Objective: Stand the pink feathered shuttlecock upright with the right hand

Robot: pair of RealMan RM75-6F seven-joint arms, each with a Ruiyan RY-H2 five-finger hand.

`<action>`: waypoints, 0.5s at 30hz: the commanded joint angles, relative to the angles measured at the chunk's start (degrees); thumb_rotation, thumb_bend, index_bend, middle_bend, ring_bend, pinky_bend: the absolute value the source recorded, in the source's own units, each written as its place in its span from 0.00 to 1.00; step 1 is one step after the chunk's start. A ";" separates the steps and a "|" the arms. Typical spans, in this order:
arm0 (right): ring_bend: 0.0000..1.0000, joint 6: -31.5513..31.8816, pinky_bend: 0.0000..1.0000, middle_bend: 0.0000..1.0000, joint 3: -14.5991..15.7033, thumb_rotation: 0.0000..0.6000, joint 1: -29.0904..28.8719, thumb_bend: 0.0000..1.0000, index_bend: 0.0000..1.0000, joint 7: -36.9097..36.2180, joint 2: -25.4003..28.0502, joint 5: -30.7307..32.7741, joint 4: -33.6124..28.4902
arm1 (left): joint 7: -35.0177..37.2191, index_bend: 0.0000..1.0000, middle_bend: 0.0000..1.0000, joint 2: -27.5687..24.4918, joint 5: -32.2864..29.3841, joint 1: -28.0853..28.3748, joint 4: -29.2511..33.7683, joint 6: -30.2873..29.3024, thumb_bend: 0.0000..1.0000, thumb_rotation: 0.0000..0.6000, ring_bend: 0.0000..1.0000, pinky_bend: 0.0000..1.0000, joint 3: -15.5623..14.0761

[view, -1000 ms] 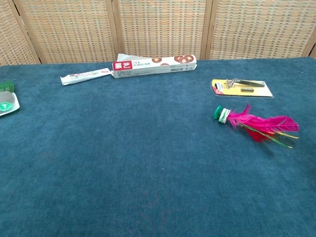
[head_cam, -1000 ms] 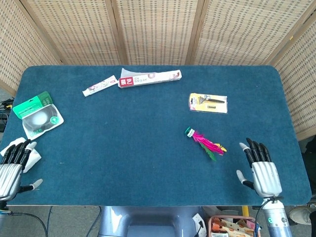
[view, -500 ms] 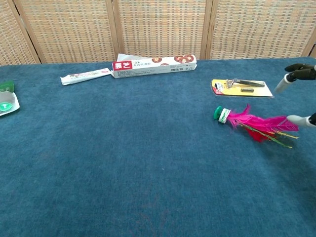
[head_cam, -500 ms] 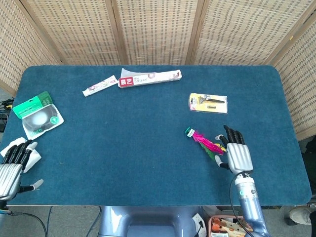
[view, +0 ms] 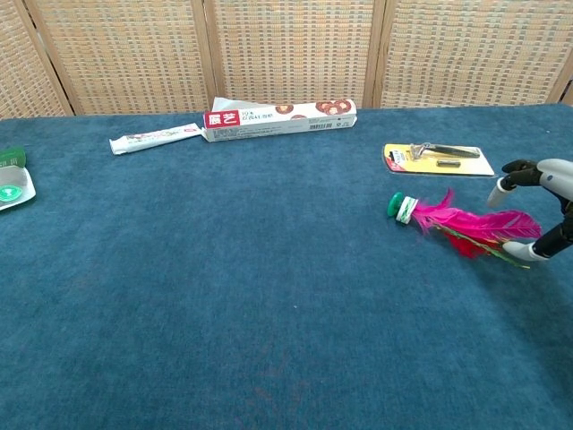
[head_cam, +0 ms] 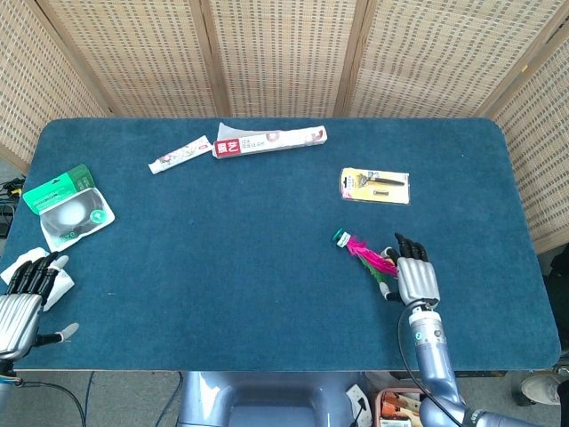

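Note:
The pink feathered shuttlecock point(head_cam: 364, 255) point(view: 466, 226) lies flat on the blue table, its green base pointing up-left and its feathers trailing right. My right hand point(head_cam: 414, 277) point(view: 537, 206) hovers at the feather tips with fingers spread and nothing in it; in the chest view its fingertips point(view: 528, 251) touch or nearly touch the feather ends. My left hand point(head_cam: 21, 298) hovers above the table's near left corner, fingers extended, holding nothing, partly over a white object.
A yellow razor pack point(head_cam: 375, 185) lies beyond the shuttlecock. A long red-and-white box point(head_cam: 269, 140) and a small tube pack point(head_cam: 179, 155) lie at the back. A green-and-white package point(head_cam: 68, 205) sits at the left edge.
My right hand has moved left and forward from the table's near right edge to the shuttlecock's feather tips. The shuttlecock and the left hand have not moved.

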State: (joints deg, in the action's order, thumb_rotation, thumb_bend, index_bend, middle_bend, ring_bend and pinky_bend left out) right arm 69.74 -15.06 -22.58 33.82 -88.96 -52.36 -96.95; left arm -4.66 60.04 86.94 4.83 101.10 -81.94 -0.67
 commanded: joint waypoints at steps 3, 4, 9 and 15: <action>0.00 0.23 0.00 0.00 0.52 1.00 -0.50 0.30 0.30 -0.70 -0.41 0.90 2.05 | -0.19 0.00 0.00 0.13 0.06 0.06 -0.09 0.15 0.00 1.00 0.00 0.00 -0.10; 0.00 0.15 0.00 0.00 0.52 1.00 -0.61 0.30 0.30 -0.79 -0.40 1.17 2.38 | -0.24 0.00 0.00 0.15 0.06 0.08 -0.11 0.17 0.00 1.00 0.00 0.00 -0.10; 0.00 -0.21 0.00 0.00 0.40 1.00 -1.01 0.32 0.33 -1.60 -0.38 2.21 3.72 | -0.57 0.00 0.00 0.27 0.01 0.14 -0.10 0.27 0.00 1.00 0.00 0.00 -0.12; 0.00 -0.16 0.00 0.01 0.60 1.00 -1.19 0.35 0.36 -2.53 -0.15 2.19 4.20 | -0.92 0.00 0.00 0.46 -0.12 0.24 -0.17 0.53 0.00 1.00 0.00 0.00 -0.17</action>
State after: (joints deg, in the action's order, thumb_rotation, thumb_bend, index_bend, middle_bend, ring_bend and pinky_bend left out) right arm 69.49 -14.51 -23.75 31.37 -89.16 -50.06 -92.74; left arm -5.58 60.49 86.82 5.06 100.93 -81.42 -0.83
